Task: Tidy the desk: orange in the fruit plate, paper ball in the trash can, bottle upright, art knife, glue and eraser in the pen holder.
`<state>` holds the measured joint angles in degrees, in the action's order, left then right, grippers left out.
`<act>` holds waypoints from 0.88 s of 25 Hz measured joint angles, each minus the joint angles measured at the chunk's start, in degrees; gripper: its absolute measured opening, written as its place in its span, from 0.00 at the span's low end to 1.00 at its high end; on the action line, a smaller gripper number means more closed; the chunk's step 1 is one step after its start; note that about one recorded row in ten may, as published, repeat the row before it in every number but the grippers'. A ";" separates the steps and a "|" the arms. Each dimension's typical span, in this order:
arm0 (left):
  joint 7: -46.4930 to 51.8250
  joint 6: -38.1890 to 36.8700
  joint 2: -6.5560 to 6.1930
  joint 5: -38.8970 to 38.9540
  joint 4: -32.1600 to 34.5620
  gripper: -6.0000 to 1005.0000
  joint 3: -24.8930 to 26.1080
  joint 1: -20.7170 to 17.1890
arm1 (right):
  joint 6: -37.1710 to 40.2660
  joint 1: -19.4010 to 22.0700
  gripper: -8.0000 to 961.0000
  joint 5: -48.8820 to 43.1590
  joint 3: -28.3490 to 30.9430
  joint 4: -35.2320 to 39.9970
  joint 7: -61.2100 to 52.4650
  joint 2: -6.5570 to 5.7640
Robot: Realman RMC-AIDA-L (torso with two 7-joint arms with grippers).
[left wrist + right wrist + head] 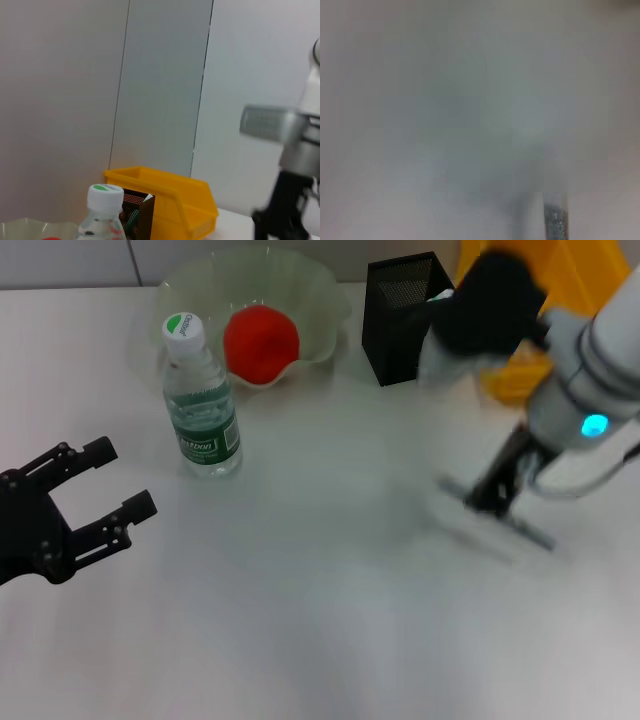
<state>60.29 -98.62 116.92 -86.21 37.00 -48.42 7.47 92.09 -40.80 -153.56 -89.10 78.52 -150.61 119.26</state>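
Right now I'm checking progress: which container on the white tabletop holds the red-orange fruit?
The wavy-rimmed translucent pale green bowl; the round red-orange fruit sits inside it, not in the black mesh cup or yellow bin.

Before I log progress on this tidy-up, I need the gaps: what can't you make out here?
- Head view: right gripper at the glue, motion-blurred; grip unclear.
- Head view: trash can mostly behind the right arm; contents hidden.
- Head view: pen holder contents partly hidden by mesh and arm.
- Right wrist view: almost all blur.
- Left wrist view: fruit plate cut off by the edge.
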 joint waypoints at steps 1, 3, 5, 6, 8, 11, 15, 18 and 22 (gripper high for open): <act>0.00 0.01 0.02 0.03 0.00 0.78 0.17 -0.09 | 0.00 0.00 0.13 0.00 0.00 0.00 0.00 0.00; 0.00 0.01 0.06 0.03 0.00 0.78 0.34 -0.09 | -1.77 0.67 0.13 0.08 4.62 3.75 0.96 0.01; 0.00 0.12 0.22 0.02 0.00 0.78 0.53 -0.03 | -5.84 0.94 0.13 0.17 8.34 5.54 1.68 0.01; 0.00 0.23 0.26 0.02 0.00 0.78 0.53 0.00 | -7.64 1.03 0.13 0.31 9.40 5.86 1.85 0.01; 0.00 0.33 0.29 0.02 0.00 0.78 0.53 0.03 | -13.22 1.36 0.13 1.35 10.88 5.94 2.25 0.01; 0.00 0.39 0.33 -0.01 -0.57 0.78 0.53 0.34 | -22.43 1.99 0.13 3.71 11.14 4.19 2.82 0.01; 0.00 0.53 0.37 -0.01 -0.83 0.78 0.52 0.41 | -35.89 2.38 0.12 6.68 10.85 -0.75 3.19 0.10; -0.08 0.87 0.34 -0.02 -1.30 0.78 0.52 0.42 | -46.60 1.68 0.12 11.08 10.84 -7.85 6.66 0.06; -0.33 1.07 0.30 -0.01 -1.32 0.78 0.52 0.44 | -55.34 1.02 0.12 18.76 9.93 -14.67 12.96 0.11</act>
<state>59.97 -97.54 117.21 -86.22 35.68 -47.90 7.91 36.75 -39.78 -134.80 -79.17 63.85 -137.65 119.37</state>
